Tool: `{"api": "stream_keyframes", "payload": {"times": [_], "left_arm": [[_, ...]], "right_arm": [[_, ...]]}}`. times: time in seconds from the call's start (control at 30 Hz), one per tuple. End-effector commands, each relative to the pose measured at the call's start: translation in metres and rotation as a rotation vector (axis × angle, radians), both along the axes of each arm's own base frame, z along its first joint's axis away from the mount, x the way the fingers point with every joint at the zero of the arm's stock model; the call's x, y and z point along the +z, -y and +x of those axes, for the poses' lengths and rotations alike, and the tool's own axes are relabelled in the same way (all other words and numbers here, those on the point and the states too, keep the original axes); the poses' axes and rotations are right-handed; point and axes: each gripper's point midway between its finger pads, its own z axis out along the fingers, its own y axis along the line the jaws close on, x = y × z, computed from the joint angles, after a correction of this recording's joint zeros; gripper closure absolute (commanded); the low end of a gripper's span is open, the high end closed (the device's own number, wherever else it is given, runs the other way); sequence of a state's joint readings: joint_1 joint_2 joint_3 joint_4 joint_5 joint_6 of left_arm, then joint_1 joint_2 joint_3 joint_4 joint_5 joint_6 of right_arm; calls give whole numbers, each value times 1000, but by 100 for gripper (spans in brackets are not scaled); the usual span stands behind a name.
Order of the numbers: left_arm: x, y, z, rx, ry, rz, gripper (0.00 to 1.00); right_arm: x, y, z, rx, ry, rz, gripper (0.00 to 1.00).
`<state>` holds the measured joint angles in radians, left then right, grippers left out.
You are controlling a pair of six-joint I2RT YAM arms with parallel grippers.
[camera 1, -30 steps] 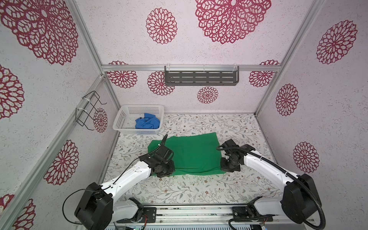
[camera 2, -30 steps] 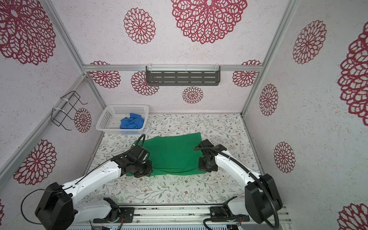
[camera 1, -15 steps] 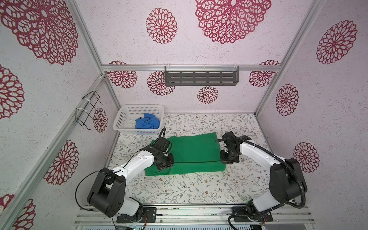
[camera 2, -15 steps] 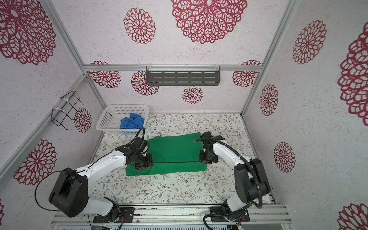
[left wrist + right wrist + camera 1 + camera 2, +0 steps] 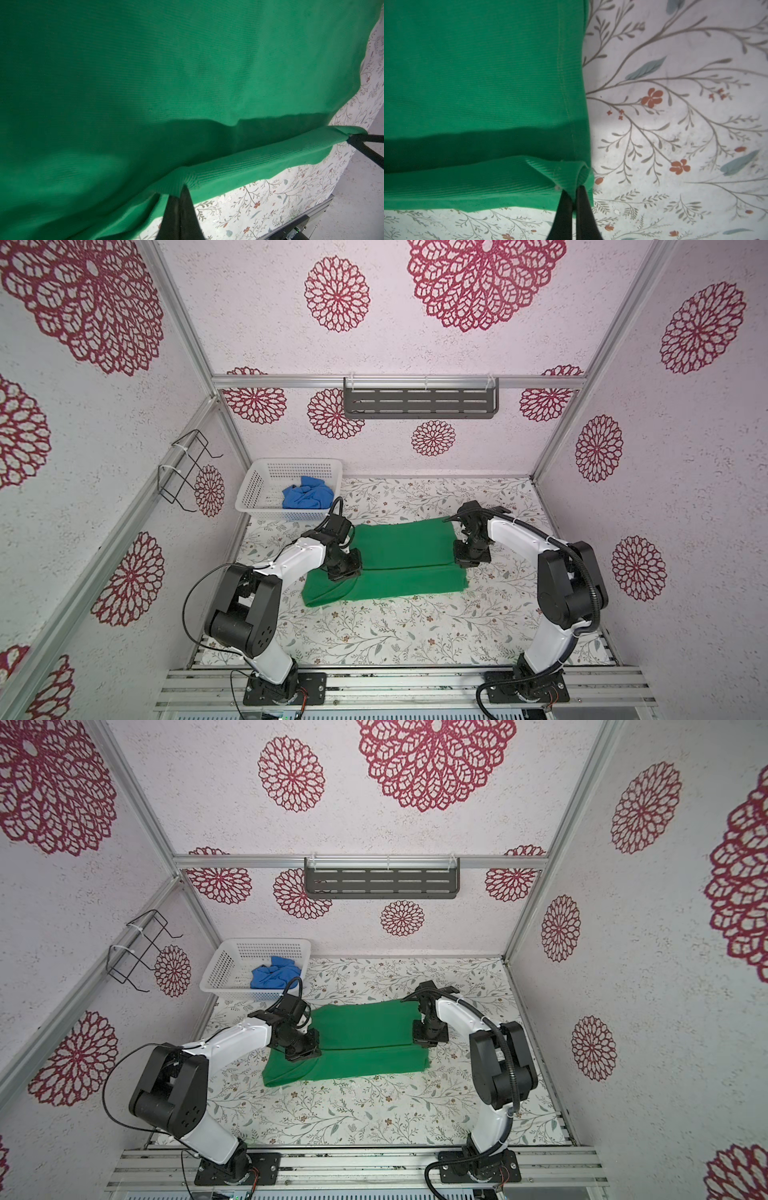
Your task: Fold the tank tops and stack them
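Green top (image 5: 399, 556) lying at frame centre, part-folded. Left gripper (image 5: 181, 192) and right gripper (image 5: 574, 191) clamping its doubled edge at opposite ends, likely tensioning it for a straight fold. Blue top (image 5: 307, 498) sitting crumpled in basket (image 5: 259, 485), upper left, awaiting folding.

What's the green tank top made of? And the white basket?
Green tank top: soft knit cloth, matte; fine ribs and a stitched hem show, and it bunches into folds. White basket: probably hard plastic, smooth, with rows of small punched holes.
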<state>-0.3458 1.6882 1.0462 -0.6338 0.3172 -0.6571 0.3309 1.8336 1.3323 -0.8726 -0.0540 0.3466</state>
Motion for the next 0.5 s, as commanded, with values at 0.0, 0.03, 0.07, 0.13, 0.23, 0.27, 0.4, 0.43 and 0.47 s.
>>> {"api": "stream_keyframes", "payload": {"times": [0.0,0.03,0.07,0.13,0.23,0.27,0.4,0.43,0.47], "left_arm": [[-1,-1,19,-15,28,-23,100],[-2,-1,23,-14,27,-28,100],[-2,-1,26,-13,27,-29,100],[-1,-5,33,-8,31,-28,100],[8,-12,42,4,57,-22,76],[12,-15,44,9,65,-20,69],[32,-19,47,16,112,-15,54],[36,-20,47,23,123,-16,53],[42,-19,47,35,138,-20,53]], "right_arm": [[8,12,11,8,8,-31,97],[10,12,15,7,17,-33,93],[12,13,20,7,27,-34,89],[21,14,29,7,61,-37,79],[37,16,35,12,112,-38,66],[42,17,36,12,127,-36,63],[55,13,22,-8,164,6,62],[55,10,16,-14,167,28,62],[55,3,10,-17,172,55,64]]}}
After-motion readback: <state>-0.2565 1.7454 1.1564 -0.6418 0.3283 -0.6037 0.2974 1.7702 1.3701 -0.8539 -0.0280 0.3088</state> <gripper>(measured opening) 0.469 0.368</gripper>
